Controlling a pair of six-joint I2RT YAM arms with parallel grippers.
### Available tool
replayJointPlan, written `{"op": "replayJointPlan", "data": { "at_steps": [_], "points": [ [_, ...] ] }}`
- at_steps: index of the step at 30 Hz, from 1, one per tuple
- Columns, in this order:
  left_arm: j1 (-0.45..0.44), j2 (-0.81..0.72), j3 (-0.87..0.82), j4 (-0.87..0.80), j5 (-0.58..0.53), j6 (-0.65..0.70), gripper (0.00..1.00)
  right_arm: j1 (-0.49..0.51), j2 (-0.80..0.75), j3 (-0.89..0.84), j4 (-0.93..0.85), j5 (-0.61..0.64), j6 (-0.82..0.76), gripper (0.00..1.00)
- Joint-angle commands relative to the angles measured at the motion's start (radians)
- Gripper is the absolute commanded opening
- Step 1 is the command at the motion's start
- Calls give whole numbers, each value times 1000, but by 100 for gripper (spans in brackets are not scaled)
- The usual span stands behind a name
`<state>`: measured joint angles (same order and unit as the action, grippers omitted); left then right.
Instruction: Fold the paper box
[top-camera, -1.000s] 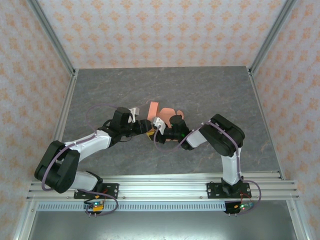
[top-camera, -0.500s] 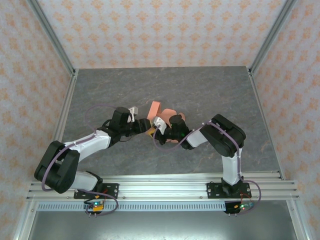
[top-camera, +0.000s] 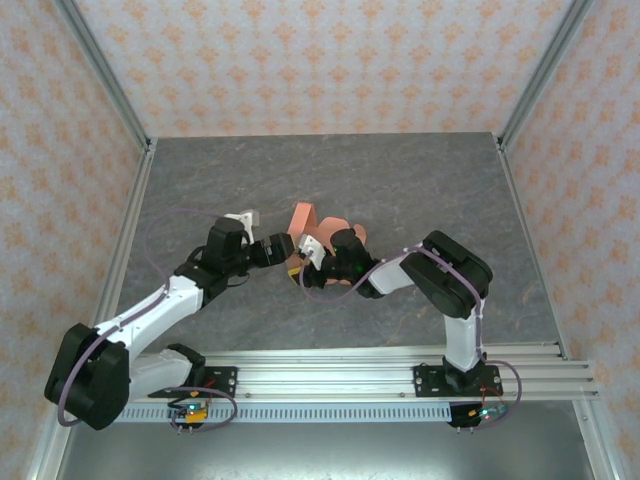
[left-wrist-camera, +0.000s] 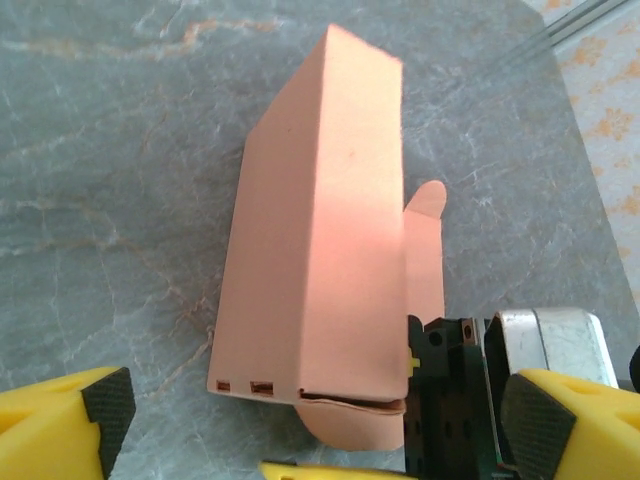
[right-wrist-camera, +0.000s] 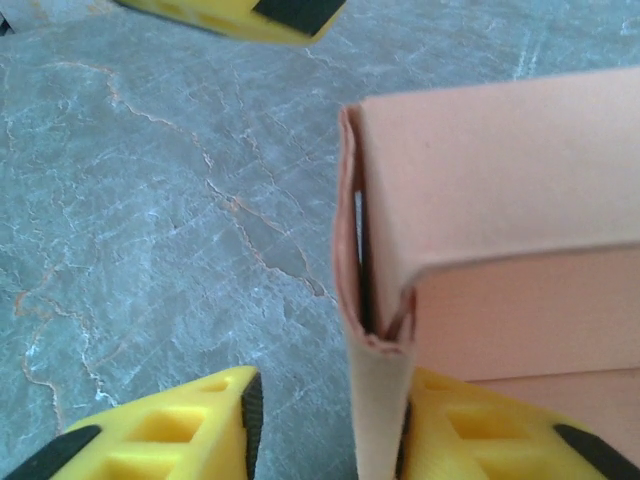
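Left pincer (left-wrist-camera: 320, 415) is spread wide, and the near end of the paper box (left-wrist-camera: 325, 220) lies between its pads, touching neither. The box lies partly folded mid-bench (top-camera: 420, 180). In the right wrist view a flap (right-wrist-camera: 380, 400) hangs inside the parted right pincer (right-wrist-camera: 328, 400), against one finger. Both arms reach low and inward.

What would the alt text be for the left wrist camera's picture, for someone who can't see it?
A partly folded salmon-orange paper box sits on a grey marbled table, a rounded flap at its near end. The left gripper has its yellow fingers wide open either side, clear of it.
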<state>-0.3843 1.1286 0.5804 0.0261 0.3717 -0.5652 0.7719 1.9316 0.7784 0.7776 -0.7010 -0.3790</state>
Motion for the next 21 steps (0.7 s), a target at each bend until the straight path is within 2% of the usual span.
{"op": "replayJointPlan", "data": {
  "at_steps": [1,4,9,15,18,20,21],
  "points": [
    [-2,-16,28,-34,-62,166,100,-8,-65,-37,17,-16,1,43],
    [-9,24,107,-147,-44,272,100,-18,-113,-88,57,-9,16,44],
    [-62,117,209,-256,-57,370,100,-33,-200,-180,93,14,55,46],
    [-126,242,353,-415,-185,441,100,-39,-300,-321,179,182,85,48],
    [-154,324,439,-518,-288,442,100,-43,-351,-349,181,221,90,48],
    [-165,361,471,-558,-293,432,100,-46,-370,-350,164,230,78,49],
    [-169,374,474,-562,-278,420,100,-46,-382,-347,149,235,69,62]
  ]
}}
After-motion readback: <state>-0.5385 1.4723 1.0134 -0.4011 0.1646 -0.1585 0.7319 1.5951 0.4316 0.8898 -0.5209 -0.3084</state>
